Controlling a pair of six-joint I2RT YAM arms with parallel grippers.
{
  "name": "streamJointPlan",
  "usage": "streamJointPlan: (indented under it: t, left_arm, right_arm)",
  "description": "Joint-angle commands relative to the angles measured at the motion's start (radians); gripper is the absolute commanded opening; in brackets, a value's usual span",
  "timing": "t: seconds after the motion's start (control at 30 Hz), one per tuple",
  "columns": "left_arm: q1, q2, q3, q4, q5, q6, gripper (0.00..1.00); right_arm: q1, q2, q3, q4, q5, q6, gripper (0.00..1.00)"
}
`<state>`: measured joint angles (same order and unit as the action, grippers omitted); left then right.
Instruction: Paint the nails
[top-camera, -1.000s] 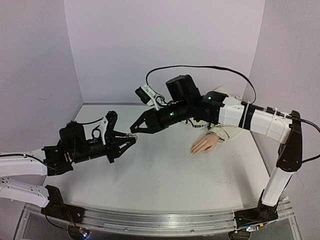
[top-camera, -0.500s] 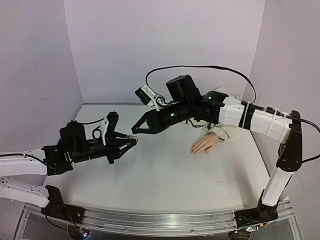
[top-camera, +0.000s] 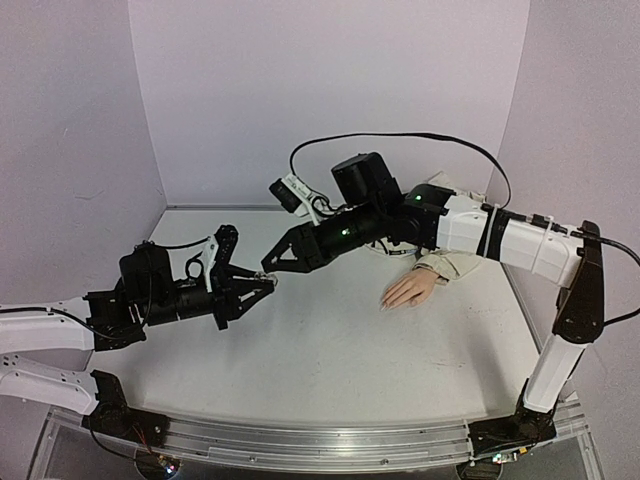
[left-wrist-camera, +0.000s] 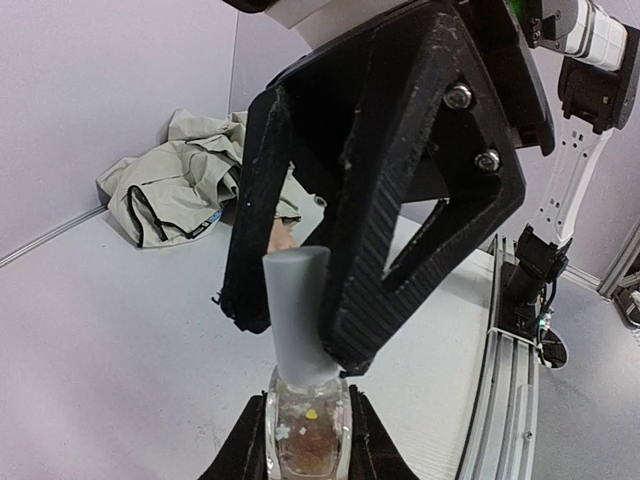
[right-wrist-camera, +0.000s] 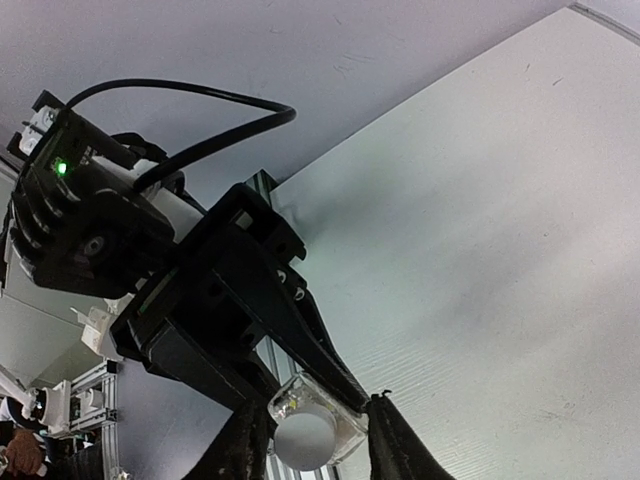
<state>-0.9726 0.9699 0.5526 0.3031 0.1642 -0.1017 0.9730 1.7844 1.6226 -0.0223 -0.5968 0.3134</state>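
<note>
- Lilac walls close in a pale worktop (top-camera: 330, 370); the two arms meet above its left-centre part.
- The left gripper (top-camera: 263, 286) is clamped on a small clear bottle (left-wrist-camera: 305, 448). One finger presses each side of the glass body, and pale flecks and a brownish mass show inside the glass.
- The bottle appears to be held up off the worktop rather than standing on it.
- A pale grey cap (left-wrist-camera: 297, 305) sticks out of the bottle, pointing away from the left gripper.
- The right gripper (top-camera: 272, 266) comes in from the opposite side, with its jaws partly open and straddling that cap.
- Its black ribbed fingers (left-wrist-camera: 400, 210) flank the cap. In the left wrist view one of them lies right against the cap.
- In the right wrist view a gap shows beside the cap, so the right gripper has no firm hold on it.
- The mannequin hand (top-camera: 410, 290) lies palm down on the worktop to the right, well apart from both grippers. Its fingers point toward the near left.
- The nails (top-camera: 387, 302) sit at those fingertips, but they are too small in the overhead view to tell their colour or finish.
- A beige sleeve (top-camera: 452, 264) covers the wrist and runs back under the right arm.
- The rest of the jacket (left-wrist-camera: 180, 185) lies rumpled against the far wall.
</note>
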Motion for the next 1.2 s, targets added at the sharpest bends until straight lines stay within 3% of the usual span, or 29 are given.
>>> streamJointPlan:
  t: [0.0,0.1,0.27,0.5,0.73,1.17]
  left_arm:
    - [-0.004,-0.008,0.047,0.037,0.02,0.011,0.0]
    - [-0.005,-0.007,0.047,0.036,0.02,0.011,0.0]
    - [-0.005,-0.009,0.048,0.034,0.018,0.013,0.0]
    - [-0.005,-0.007,0.049,0.031,0.01,0.011,0.0]
    - [-0.004,-0.011,0.04,0.024,-0.032,0.001,0.0]
    - [-0.005,-0.024,0.033,0.016,-0.042,0.0,0.0]
  right_arm:
    - [-0.004,-0.018,0.01,0.022,-0.04,0.0,0.31]
    - [-0.004,-0.017,0.014,0.022,-0.05,-0.003,0.24]
    - [-0.005,-0.013,0.015,0.022,-0.06,-0.008,0.21]
    - [-0.005,-0.023,0.021,0.022,-0.032,-0.02,0.0]
    - [-0.005,-0.086,-0.036,0.06,0.059,-0.035,0.0]
    - [-0.005,-0.125,-0.093,0.127,0.045,-0.005,0.0]
